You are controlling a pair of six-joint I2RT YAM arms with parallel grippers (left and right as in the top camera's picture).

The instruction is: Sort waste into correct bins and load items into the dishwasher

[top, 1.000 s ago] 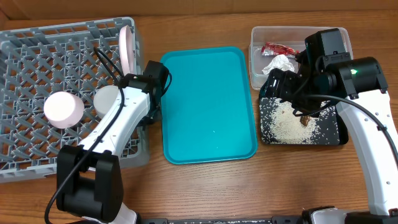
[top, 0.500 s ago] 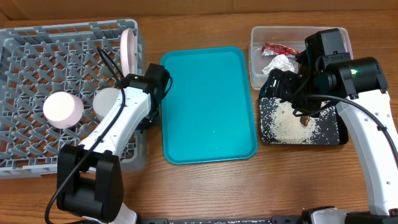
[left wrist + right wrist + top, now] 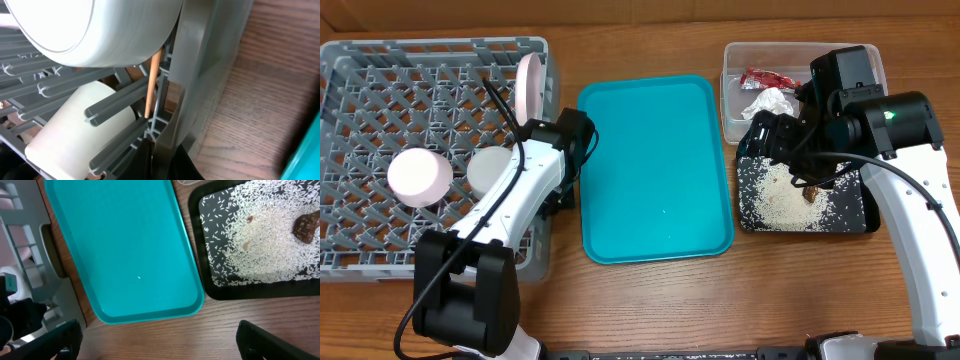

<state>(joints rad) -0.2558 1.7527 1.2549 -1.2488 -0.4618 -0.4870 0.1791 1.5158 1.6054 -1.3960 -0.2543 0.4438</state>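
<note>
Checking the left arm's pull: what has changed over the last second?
The left gripper, clamped on the rack's right wall, has swung the rack clockwise in the overhead view, squaring it up; the plate, bowl and cup rode along. The right gripper, teal tray, tub and black tray stayed put.

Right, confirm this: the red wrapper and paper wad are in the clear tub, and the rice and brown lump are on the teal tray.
One error. The red wrapper and paper wad are in the clear tub, but the rice and brown lump lie in the black tray, beside the teal tray; the right wrist view shows it.
</note>
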